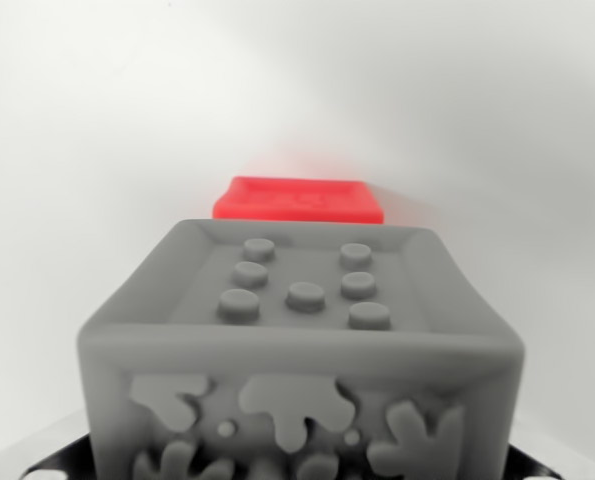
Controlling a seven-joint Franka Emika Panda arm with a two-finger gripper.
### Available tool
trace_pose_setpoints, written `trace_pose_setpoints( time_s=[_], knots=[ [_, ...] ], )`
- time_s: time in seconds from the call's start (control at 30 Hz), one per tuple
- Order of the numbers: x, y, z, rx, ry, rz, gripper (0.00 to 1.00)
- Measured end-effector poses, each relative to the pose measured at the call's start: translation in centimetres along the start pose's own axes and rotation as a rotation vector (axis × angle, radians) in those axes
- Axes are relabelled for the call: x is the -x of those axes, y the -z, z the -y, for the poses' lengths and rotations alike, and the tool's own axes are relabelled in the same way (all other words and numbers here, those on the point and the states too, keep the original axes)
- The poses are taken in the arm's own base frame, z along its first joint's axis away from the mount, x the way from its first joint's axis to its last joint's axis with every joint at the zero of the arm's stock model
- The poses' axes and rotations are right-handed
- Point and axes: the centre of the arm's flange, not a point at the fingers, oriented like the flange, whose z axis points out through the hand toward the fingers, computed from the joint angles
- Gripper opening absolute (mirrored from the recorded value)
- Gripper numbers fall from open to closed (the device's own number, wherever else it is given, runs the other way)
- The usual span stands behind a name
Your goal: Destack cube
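A grey cube [302,340] fills the lower half of the wrist view, very close to the camera. Its top face is recessed and carries several raised round studs, and its front face has splash-shaped relief. Only dark slivers of my gripper [297,472] show at the bottom corners. One fingertip [62,465] sits against the cube's left side and the other against its right side, so the gripper is shut on the grey cube. Behind it, farther away and blurred, lies a red cube [299,200], apart from the grey one. Whatever is under the grey cube is hidden.
A plain white surface and a white background surround both cubes. No other objects or edges are visible.
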Motion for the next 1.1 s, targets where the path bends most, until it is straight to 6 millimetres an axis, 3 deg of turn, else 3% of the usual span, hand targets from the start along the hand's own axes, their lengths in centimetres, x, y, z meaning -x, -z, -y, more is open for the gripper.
trace_pose_setpoints(
  time_s=[0.6, 1.1],
  knots=[
    [0.1, 5.2, 0.0, 0.001, 0.001, -0.006, 0.0],
    [2.6, 4.7, -0.4, 0.004, -0.003, 0.003, 0.0]
  ],
)
